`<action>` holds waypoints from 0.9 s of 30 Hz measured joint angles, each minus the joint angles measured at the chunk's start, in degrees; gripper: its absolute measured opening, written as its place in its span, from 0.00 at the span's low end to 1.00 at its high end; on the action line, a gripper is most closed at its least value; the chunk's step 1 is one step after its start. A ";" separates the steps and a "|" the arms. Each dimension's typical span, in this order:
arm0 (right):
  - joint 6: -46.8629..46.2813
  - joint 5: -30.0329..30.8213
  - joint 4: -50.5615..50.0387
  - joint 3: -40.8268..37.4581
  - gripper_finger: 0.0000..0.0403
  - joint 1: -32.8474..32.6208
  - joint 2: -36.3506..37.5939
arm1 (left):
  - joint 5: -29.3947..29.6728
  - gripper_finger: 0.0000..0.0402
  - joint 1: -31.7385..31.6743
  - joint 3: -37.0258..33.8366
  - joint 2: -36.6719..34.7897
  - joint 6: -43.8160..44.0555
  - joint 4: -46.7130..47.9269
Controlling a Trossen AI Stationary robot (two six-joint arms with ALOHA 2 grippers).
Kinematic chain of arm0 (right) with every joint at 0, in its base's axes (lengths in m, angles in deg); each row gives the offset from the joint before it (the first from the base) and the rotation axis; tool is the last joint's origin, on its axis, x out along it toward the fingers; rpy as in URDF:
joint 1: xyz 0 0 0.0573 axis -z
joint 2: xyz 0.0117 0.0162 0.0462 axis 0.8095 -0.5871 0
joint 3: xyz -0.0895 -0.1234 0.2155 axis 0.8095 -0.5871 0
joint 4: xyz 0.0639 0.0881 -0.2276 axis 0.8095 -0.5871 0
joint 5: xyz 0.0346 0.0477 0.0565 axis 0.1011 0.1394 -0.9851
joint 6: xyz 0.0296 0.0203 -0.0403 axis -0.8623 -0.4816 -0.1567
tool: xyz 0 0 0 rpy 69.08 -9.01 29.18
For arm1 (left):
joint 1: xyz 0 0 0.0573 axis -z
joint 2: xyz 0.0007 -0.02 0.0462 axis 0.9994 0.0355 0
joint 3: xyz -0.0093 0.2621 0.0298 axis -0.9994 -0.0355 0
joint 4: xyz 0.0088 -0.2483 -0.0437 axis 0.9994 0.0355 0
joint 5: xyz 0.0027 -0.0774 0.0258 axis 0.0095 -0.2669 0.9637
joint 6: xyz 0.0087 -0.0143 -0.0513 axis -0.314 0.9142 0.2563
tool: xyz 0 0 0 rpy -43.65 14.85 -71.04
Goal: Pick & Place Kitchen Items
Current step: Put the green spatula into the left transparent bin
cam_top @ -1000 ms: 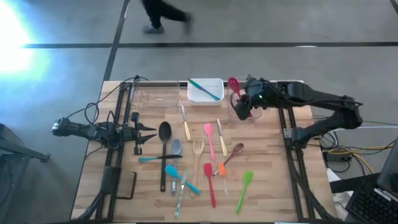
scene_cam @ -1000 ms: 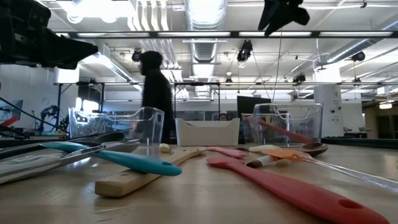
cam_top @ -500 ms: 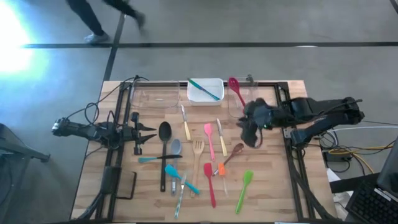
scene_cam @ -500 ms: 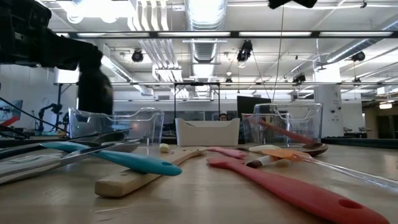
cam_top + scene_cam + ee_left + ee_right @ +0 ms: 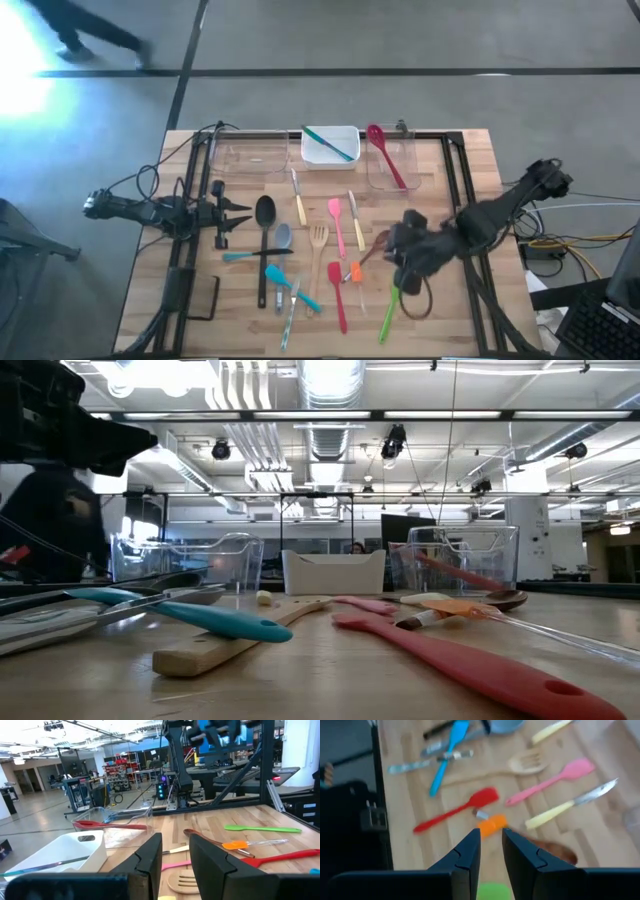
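Fingers of my right gripper [image 5: 490, 840] nearly together, empty, above bright green silicone spatula [image 5: 392, 298]; widen first, descend straight, pinch handle mid-length toward six o'clock.

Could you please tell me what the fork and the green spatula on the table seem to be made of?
Fork: likely wood, pale, matte, tan like the tabletop. Green spatula: probably silicone or plastic, one uniform bright green, smooth-looking.

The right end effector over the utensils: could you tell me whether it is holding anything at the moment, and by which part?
Nothing is held. The right end effector hovers above the orange utensil with a narrow gap between its fingers and nothing in it.
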 joint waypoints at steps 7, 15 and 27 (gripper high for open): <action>-3.69 -3.13 -7.19 0.57 0.17 -4.84 -6.88 | 0.00 0.25 0.02 0.00 0.11 0.27 0.03; -4.60 -8.30 -12.16 0.57 0.23 -5.26 -14.38 | 0.00 0.25 0.01 0.00 0.11 -0.56 0.04; 0.95 -14.57 -14.90 -0.41 0.44 -5.23 -19.80 | 0.02 0.25 0.00 0.00 0.11 -1.63 0.04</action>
